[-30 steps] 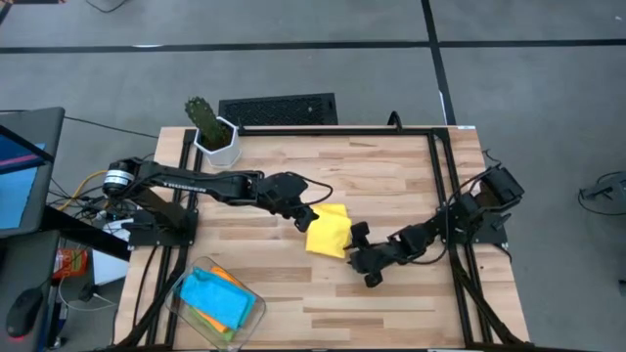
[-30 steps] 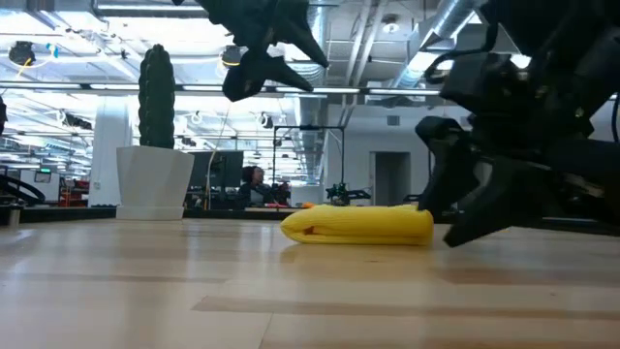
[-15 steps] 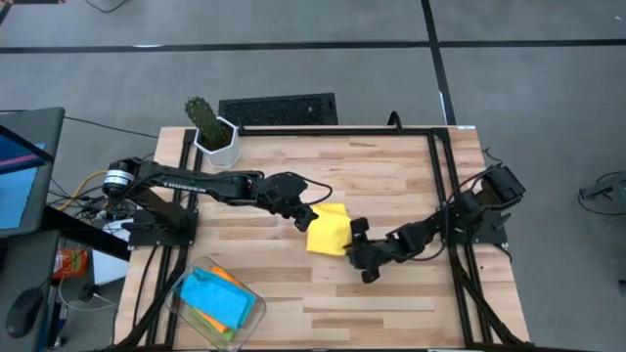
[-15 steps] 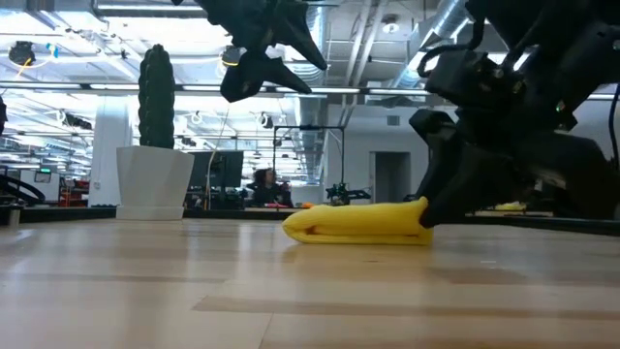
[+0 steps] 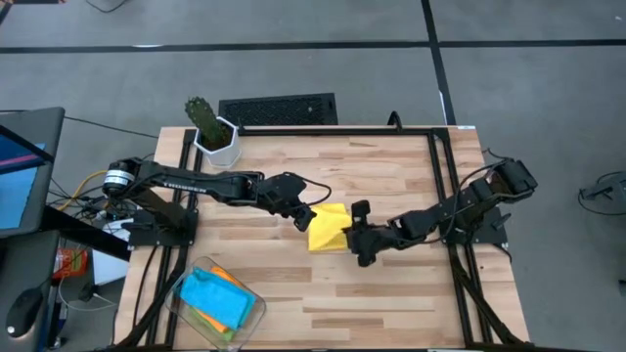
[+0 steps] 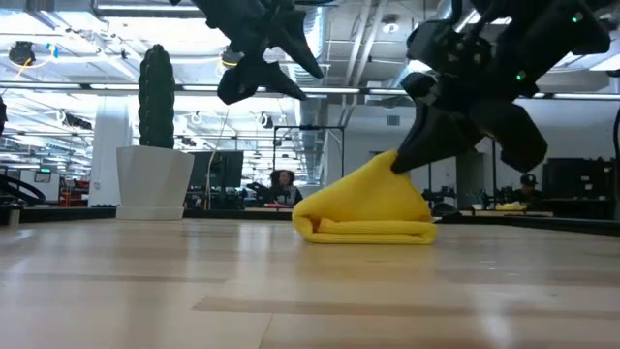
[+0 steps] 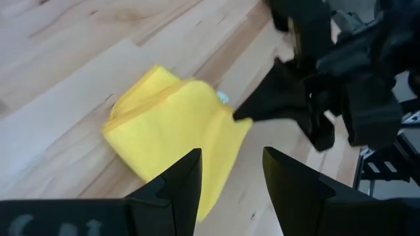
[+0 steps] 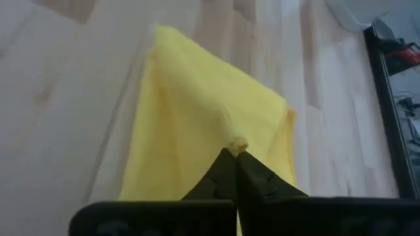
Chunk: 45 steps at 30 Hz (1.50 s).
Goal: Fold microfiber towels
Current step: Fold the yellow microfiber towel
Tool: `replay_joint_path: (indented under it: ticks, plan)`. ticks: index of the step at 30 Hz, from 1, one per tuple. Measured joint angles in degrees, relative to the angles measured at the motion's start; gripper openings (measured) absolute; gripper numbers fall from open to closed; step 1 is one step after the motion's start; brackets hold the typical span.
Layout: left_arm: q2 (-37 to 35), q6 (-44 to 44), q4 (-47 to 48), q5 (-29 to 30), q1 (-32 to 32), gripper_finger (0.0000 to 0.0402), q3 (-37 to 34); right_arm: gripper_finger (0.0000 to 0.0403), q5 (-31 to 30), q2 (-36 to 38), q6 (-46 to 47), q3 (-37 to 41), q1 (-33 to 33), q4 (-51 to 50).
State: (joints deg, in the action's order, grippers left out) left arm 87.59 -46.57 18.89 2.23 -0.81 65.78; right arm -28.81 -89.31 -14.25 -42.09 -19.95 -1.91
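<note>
One yellow towel (image 5: 328, 230) lies folded near the middle of the wooden table (image 5: 391, 176), and one corner of it is pulled up into a point, like a little tent. The right gripper (image 5: 358, 237) holds that raised corner, with its two fingers pressed together on the cloth. In the right wrist view the yellow towel (image 8: 203, 144) spreads out from the dark fingertips (image 8: 223, 172) that pinch it. In the low view the towel (image 6: 368, 208) has flat layers resting on the table and a peak going up to the right gripper (image 6: 402, 160). The left gripper (image 5: 305, 217) hangs just beside the towel, on the side nearer the cactus (image 5: 202, 115), and it is up in the air above the table. Its fingers (image 7: 177, 183) are spread apart and hold nothing, and the towel (image 7: 170, 124) shows past them in the left wrist view. The cactus stands in a white pot (image 5: 219, 145) at a far corner of the table, well apart from the yellow towel. A clear bin (image 5: 215, 303) sits at the table's edge, on the side away from the cactus. Inside it lie a light blue towel (image 5: 215, 296) on top, with an orange towel (image 5: 233, 279) and a bit of green towel (image 5: 217, 330) showing under it.
</note>
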Motion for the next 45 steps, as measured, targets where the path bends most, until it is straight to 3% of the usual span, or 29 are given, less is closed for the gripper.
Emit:
replay_joint_path:
  ticks: [5,9,12,17,23,27,32,35,40,45]
  plan:
    - [0.07,-1.03,1.17,-0.15,-1.79,0.0154,-1.85,0.0010,2.06,-0.81,-7.78,0.02,-0.46,-0.42]
    - [0.81,-2.63,3.07,-0.37,-3.74,0.0154,-2.94,0.0021,-6.05,-0.79,-16.41,-1.44,-1.40,-0.21]
    - [0.72,-4.45,2.44,1.72,-4.59,0.0154,-3.63,0.0019,-7.36,-0.77,-21.12,-3.17,0.09,-0.06]
    - [0.68,-4.75,1.69,1.38,-6.55,0.0154,-4.27,0.0011,-2.43,-2.71,-22.45,-3.59,2.11,0.67]
    - [0.68,-3.60,-4.58,1.17,-11.19,0.0153,-7.11,0.0013,-3.11,-5.72,-25.33,-3.48,3.04,-0.83]
    - [2.72,-2.83,-6.50,9.36,-15.13,0.0147,-7.91,0.0012,-1.68,-5.26,-22.80,-3.46,4.53,-1.11]
    - [8.30,-11.53,-11.87,21.09,-19.66,0.0111,-7.83,0.0012,-0.51,-4.07,-17.02,-3.51,6.09,-1.03]
    - [12.24,-15.59,-17.93,25.03,-21.73,0.0073,-7.80,0.0011,2.32,-4.08,-16.10,-3.51,6.66,-1.18]
    - [19.11,-19.59,-23.23,22.55,-22.39,0.0008,-6.85,0.0012,3.40,-4.09,-15.75,-3.50,7.01,-1.04]
    - [23.93,-23.08,-18.34,20.84,-22.40,0.0005,-2.27,0.0012,3.31,-4.09,-14.59,-3.51,7.04,-0.99]
